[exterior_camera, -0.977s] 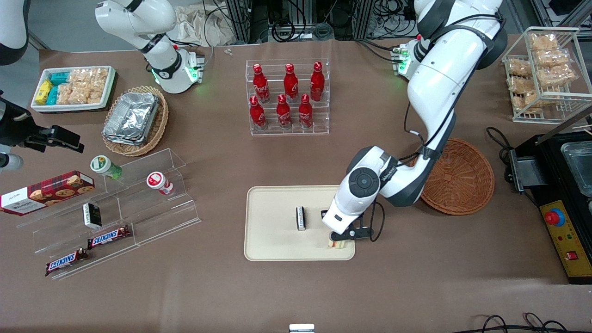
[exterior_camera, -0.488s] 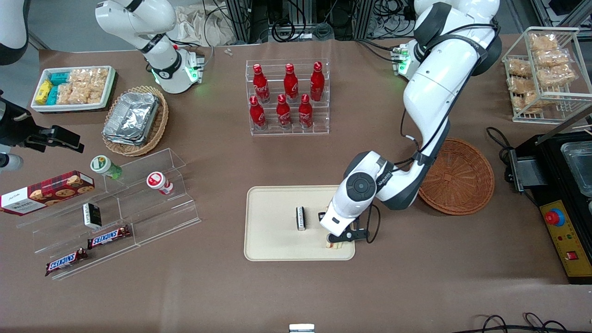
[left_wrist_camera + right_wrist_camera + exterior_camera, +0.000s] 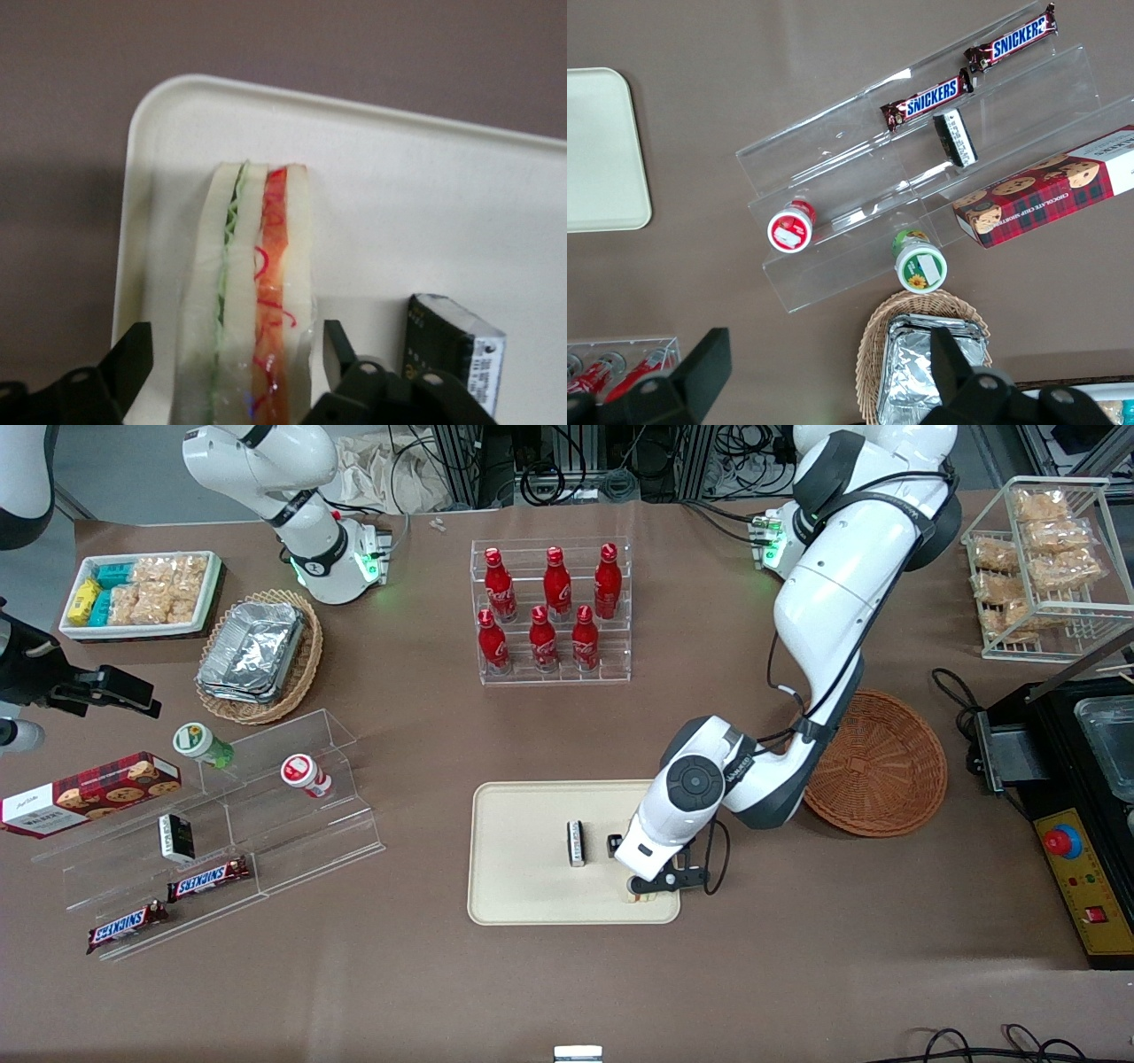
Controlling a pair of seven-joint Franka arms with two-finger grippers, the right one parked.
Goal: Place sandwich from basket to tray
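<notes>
The sandwich [image 3: 252, 292], pale bread in clear wrap with green and red-orange filling, stands on edge on the beige tray [image 3: 399, 177] near a rounded corner. My left gripper [image 3: 232, 345] straddles it, open, and a gap shows between each black finger [image 3: 133, 354] and the bread. In the front view the gripper [image 3: 642, 884] is low over the tray's [image 3: 523, 895] corner nearest the camera, at the working arm's end, and the wrist hides most of the sandwich [image 3: 640, 895]. The reddish-brown basket [image 3: 877, 766] is empty, toward the working arm's end.
A small black packet [image 3: 576, 843] lies on the tray beside the gripper. A rack of red bottles [image 3: 551, 611] stands farther from the camera. Toward the parked arm's end are a clear tiered stand [image 3: 221, 824] with snacks and a tan basket of foil containers [image 3: 257, 654].
The wrist and gripper have barely moved over the tray corner. The sandwich stays at the same corner.
</notes>
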